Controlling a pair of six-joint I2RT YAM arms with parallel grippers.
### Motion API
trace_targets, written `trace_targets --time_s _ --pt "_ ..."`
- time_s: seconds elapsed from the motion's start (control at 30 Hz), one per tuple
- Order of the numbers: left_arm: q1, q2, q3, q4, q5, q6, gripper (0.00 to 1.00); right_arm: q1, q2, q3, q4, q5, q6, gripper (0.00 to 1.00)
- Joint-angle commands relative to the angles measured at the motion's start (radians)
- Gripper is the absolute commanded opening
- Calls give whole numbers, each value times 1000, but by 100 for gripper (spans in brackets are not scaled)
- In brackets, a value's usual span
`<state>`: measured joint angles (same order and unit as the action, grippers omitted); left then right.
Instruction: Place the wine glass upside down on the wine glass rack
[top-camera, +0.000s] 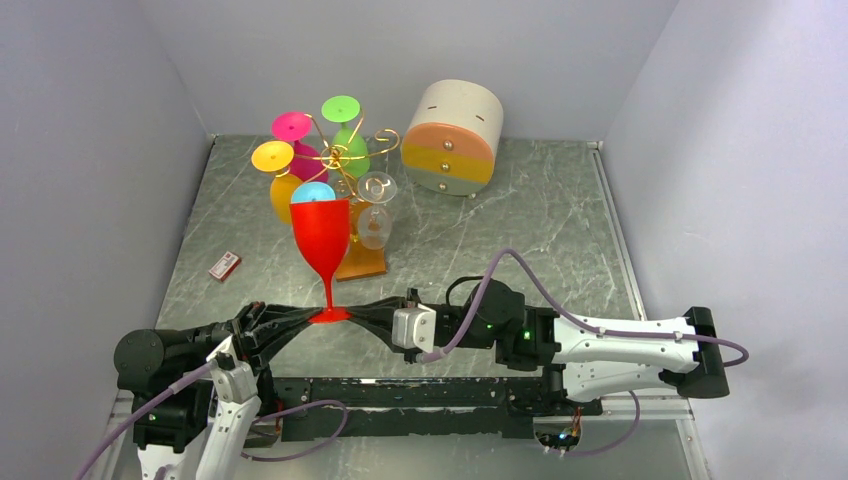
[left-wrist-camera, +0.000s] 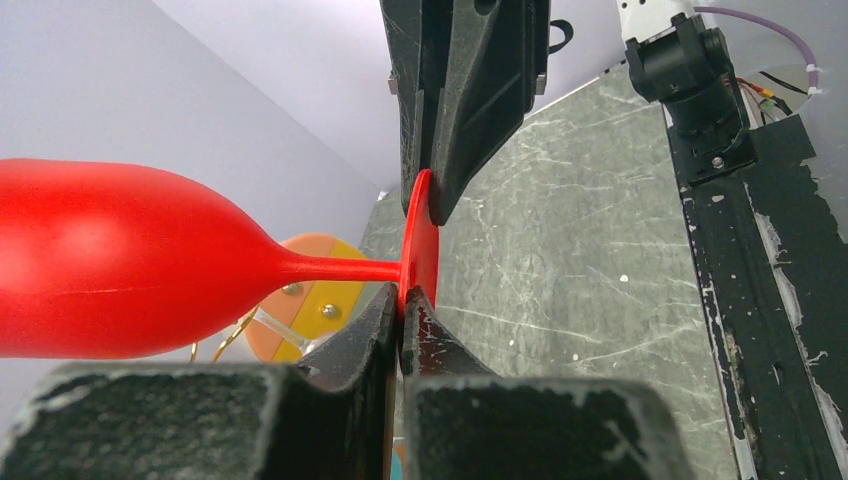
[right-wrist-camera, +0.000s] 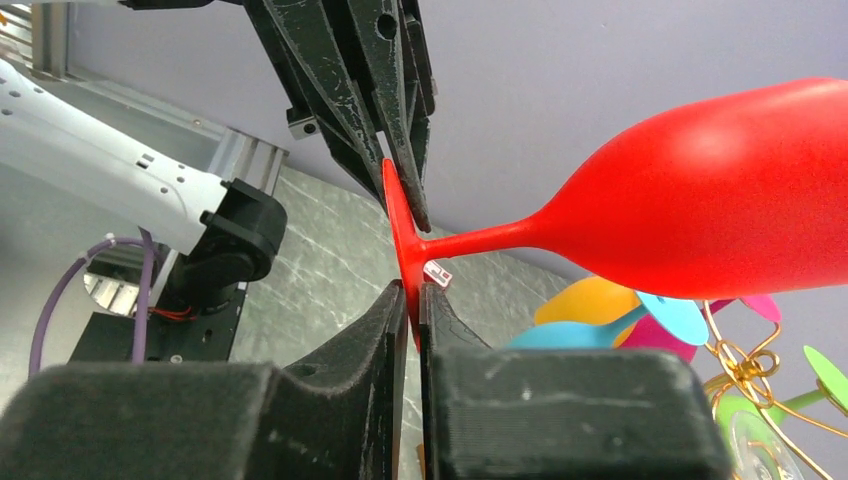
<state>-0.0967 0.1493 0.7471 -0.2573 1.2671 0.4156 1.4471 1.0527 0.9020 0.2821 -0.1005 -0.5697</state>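
A red wine glass (top-camera: 321, 232) stands upright above the table, held by its round foot (top-camera: 331, 315). My left gripper (top-camera: 314, 318) is shut on the foot's left rim, and my right gripper (top-camera: 351, 312) is shut on its right rim. In the left wrist view my gripper (left-wrist-camera: 403, 303) pinches the foot disc (left-wrist-camera: 423, 240), with the right fingers (left-wrist-camera: 450, 170) opposite. In the right wrist view my gripper (right-wrist-camera: 412, 296) clamps the foot (right-wrist-camera: 402, 235). The gold wire rack (top-camera: 348, 152) on its wooden base (top-camera: 364, 264) stands just behind and holds several coloured glasses and a clear one upside down.
A round cream drawer box (top-camera: 456, 136) lies at the back right of the rack. A small red and white box (top-camera: 224, 265) lies on the table to the left. Grey walls close in the left, back and right sides.
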Motion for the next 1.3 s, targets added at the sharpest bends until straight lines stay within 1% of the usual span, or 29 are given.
trace_targets --time_s 0.0,0.07,0.23,0.33,0.43,0.5,0.57,0.67,0.7,0.73,0.77,0.8,0.9,0.97,1.13,1.23,1.27 --pt "6 -12 5 -2 12 15 7 4 -11 -3 69 19 3 6" --pt "6 -12 5 -1 13 12 7 6 -13 -6 70 23 3 0" --pt "6 -13 8 1 5 6 7 7 -21 -12 66 28 -1 0" --pt "6 -15 13 -3 -7 6 14 10 -33 -18 66 29 -8 0" --pt "6 -14 15 -5 -11 11 24 11 -49 -24 64 28 -27 0" --pt "6 -12 17 -7 -9 11 35 11 -61 -25 55 35 -43 0" --pt "6 -10 18 -11 -4 12 48 12 -76 -27 50 54 -62 0" --pt "6 -11 19 -19 -12 16 59 12 -106 -36 60 91 -75 0" --pt "6 -11 18 -18 -18 16 64 12 -116 -39 62 101 -77 0" --pt "6 -15 16 -16 -27 14 73 13 -125 -38 63 108 -77 0" --pt "7 -16 13 -11 -37 9 80 12 -135 -36 63 118 -75 0" --pt "6 -19 10 -6 -45 5 83 13 -140 -32 63 132 -67 0" --pt "6 -22 -4 9 -69 -14 87 12 -145 -4 57 193 -39 0" --pt "6 -26 -13 16 -87 -31 99 12 -146 12 54 249 -21 0" --pt "6 -50 -38 20 -171 -67 99 13 -147 61 63 400 58 0" --pt "6 -72 -56 39 -249 -119 99 11 -136 94 58 485 86 0" --pt "6 -76 -64 52 -269 -139 99 10 -130 129 55 506 89 0"
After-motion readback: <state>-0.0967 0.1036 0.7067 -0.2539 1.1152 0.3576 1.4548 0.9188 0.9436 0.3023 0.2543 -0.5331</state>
